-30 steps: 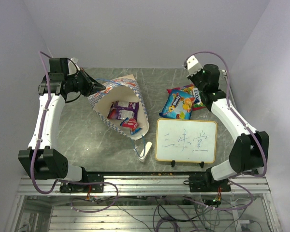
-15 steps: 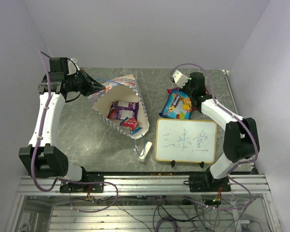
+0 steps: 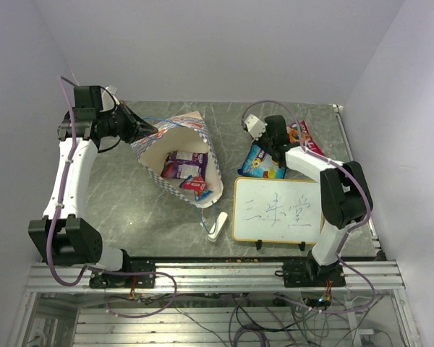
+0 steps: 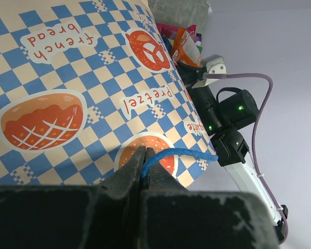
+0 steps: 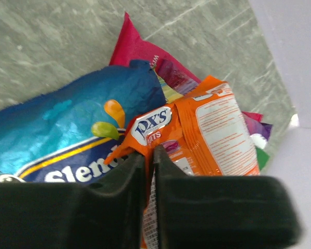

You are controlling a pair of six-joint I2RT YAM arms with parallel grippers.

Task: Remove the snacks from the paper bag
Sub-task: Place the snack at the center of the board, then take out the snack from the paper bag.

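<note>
Left gripper (image 4: 143, 155): clamped on paper bag (image 3: 177, 155) cord (image 4: 176, 153), unchanged.
Bag contents: purple and red snacks (image 3: 184, 165) remain inside.
Right gripper (image 5: 146, 155): swung left over tabletop (image 3: 116, 210) pile (image 3: 264, 163), jaws pinching orange packet (image 5: 207, 129); release likely next.

Grey table (image 3: 116, 202): paper bag (image 3: 153, 153), snacks (image 3: 264, 162), whiteboard (image 3: 278, 210), eraser (image 3: 217, 228).

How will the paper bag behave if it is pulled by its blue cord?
The mouth of the paper bag gapes wide without collapsing, so the paper is probably fairly stiff, yet light. The cord, pinched by the left gripper, is thin and limp, so the bag may swing or twist. The loose snacks inside could slide.
</note>
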